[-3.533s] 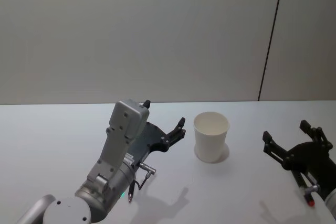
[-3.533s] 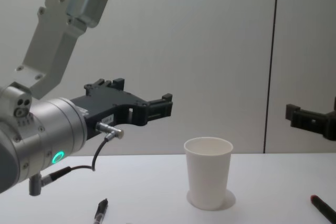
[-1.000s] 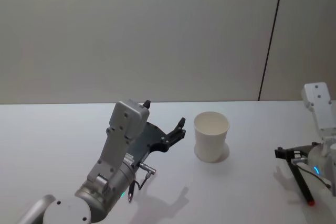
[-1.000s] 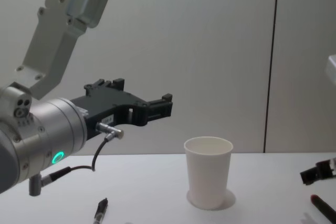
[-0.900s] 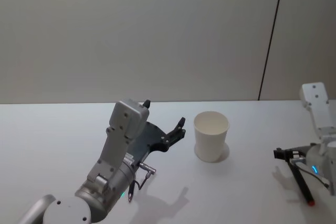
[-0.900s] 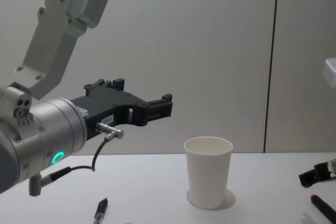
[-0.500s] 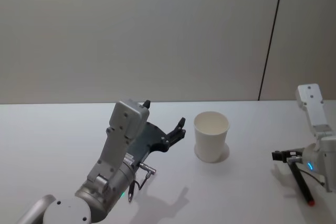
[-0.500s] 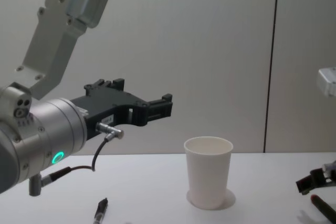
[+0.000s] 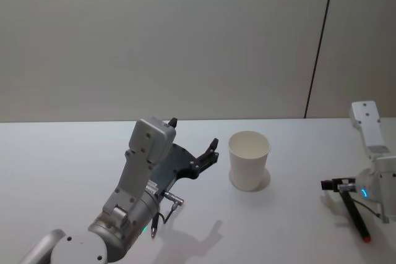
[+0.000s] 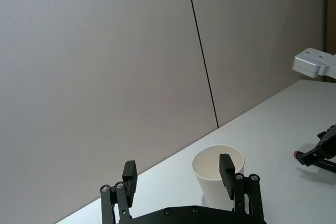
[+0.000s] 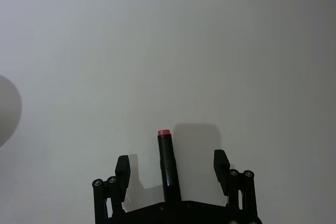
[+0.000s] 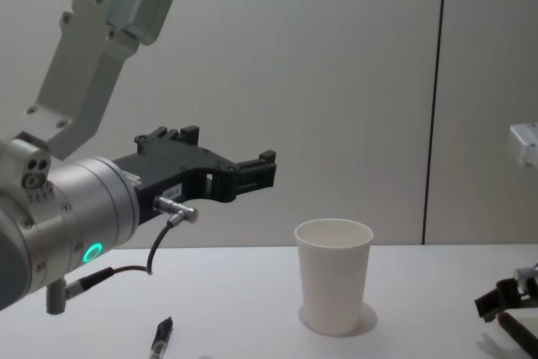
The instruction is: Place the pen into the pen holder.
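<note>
1. White paper, tapered and rolled at the rim: the pen holder [image 9: 249, 160] stands upright on the pale table [image 9: 62, 171], right of centre in the head view.
2. The red-tipped pen [image 9: 354, 214] lies flat on the table at the lower right of the head view, well apart from the pen holder.
3. The right gripper [image 11: 171, 162] sits low over that pen. Its fingers are spread to either side of the black barrel, with a gap on each side.
4. The left gripper [image 9: 193, 132] hangs in the air left of centre, near the pen holder, with its fingers wide apart.
5. A second dark pen [image 12: 160, 340] lies on the table at the lower left of the chest view.
</note>
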